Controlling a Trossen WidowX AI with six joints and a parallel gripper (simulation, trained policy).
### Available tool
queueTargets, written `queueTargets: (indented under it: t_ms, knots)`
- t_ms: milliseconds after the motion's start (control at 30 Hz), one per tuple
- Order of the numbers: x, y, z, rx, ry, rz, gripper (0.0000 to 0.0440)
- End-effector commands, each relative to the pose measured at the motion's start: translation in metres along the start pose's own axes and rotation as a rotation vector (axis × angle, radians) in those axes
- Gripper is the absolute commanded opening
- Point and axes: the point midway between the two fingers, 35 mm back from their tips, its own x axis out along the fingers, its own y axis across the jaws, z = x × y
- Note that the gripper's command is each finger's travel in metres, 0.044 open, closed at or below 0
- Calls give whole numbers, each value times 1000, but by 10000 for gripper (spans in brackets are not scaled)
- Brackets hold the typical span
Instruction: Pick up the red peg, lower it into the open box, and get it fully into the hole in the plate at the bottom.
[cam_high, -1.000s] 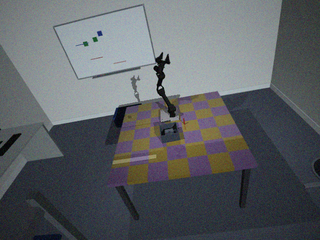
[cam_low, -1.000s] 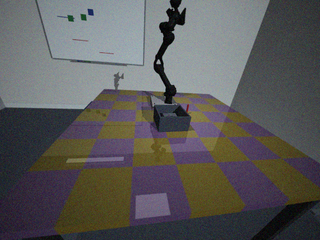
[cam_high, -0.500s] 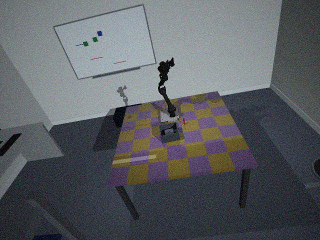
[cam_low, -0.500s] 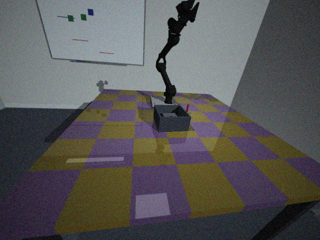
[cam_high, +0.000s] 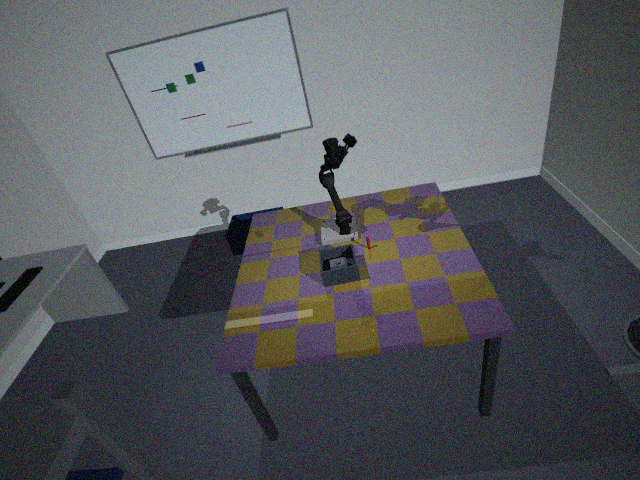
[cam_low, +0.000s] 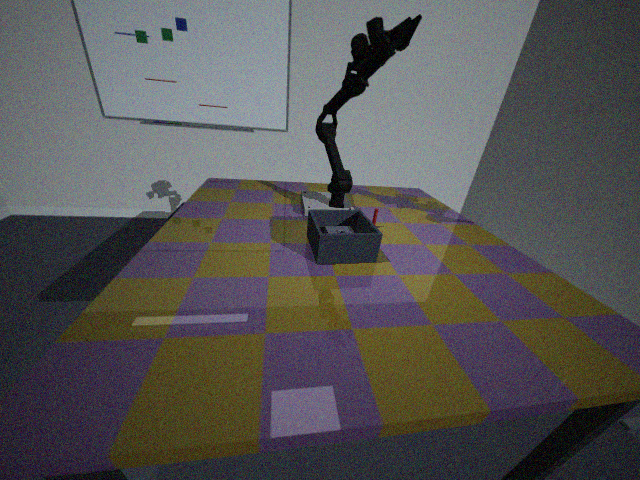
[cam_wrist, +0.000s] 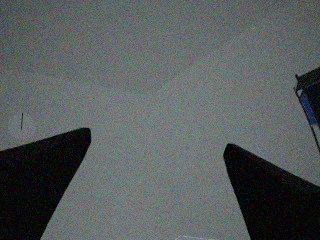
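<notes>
The whole checkered table (cam_high: 356, 343) (cam_low: 310, 361) is seen from high in front, then closer and lower; walls are faced from the wrist.

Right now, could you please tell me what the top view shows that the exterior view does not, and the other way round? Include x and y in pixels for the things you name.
Only the top view shows the dark blue box (cam_high: 238, 235) on the floor beyond the table and the white desk (cam_high: 56, 273) at the left.

Only the exterior view shows a pale square patch (cam_low: 305, 411) near the table's front edge.

Both show the red peg (cam_high: 368, 242) (cam_low: 375, 216) upright beside the open box (cam_high: 340, 275) (cam_low: 348, 249), and the whiteboard (cam_high: 248, 67) (cam_low: 232, 56).
</notes>
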Motion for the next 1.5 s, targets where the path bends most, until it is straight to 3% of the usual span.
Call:
queueTargets:
  t_ms: [0,300,633,1033,1467]
  knots:
    - [3,-25,-24,43,64,-96,440]
    - [-4,-82,-88,146,247,-329,440]
    - [-34,-129,-160,254,469,-573,440]
    - [-92,-158,-238,378,752,-853,440]
    - [-171,-161,-300,498,1042,-1174,440]
